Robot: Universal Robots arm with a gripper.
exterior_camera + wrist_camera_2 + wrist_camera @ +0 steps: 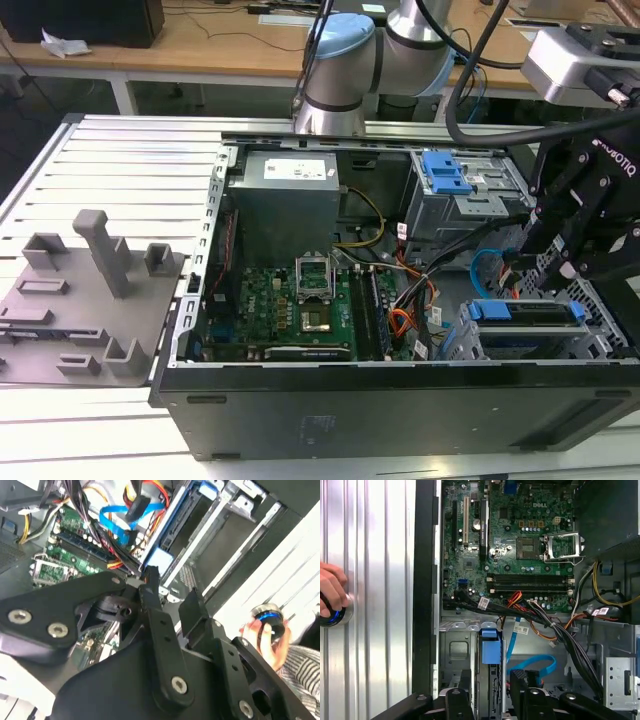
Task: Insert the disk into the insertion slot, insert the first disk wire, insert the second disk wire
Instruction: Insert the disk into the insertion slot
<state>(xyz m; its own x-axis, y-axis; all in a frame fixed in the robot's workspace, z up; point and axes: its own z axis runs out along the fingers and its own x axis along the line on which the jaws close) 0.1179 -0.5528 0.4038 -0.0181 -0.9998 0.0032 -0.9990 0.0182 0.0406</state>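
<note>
Fingers (152, 595) of the black gripper (171, 590) stand spread apart in the second wrist view, with nothing clamped between them. Past their tips runs the bright blue edge of the disk (160, 555), seated on edge in grey sheet metal. A blue data cable (117, 520) loops over the green motherboard (75, 550) beyond. At the side, a person's hand (260, 637) holds a round button (267, 615) with a blue ring.

In the first wrist view the gripper (490, 690) straddles the disk (490, 650): one finger lies on each side of the blue carrier, and neither visibly touches it. The blue data cable (540, 662) curls down to a black plug just beside one finger; whether it is seated cannot be told. The motherboard (520, 540) fills the case beyond, and the hand (332, 592) rests on the button (332, 617) on the ribbed aluminium table (375, 580).

In the exterior view the open computer case lies on the table (140, 160). The gripper (550, 265) hangs over the case's corner at the exterior view's right, just above the disk (528, 312), which sits inside the perforated insertion slot (520, 342). The blue data cable (485, 270) arcs beside it. A blue latch piece (445, 172) tops the taller bay behind, and a grey fixture tray (80, 300) lies well apart at the exterior view's left.
</note>
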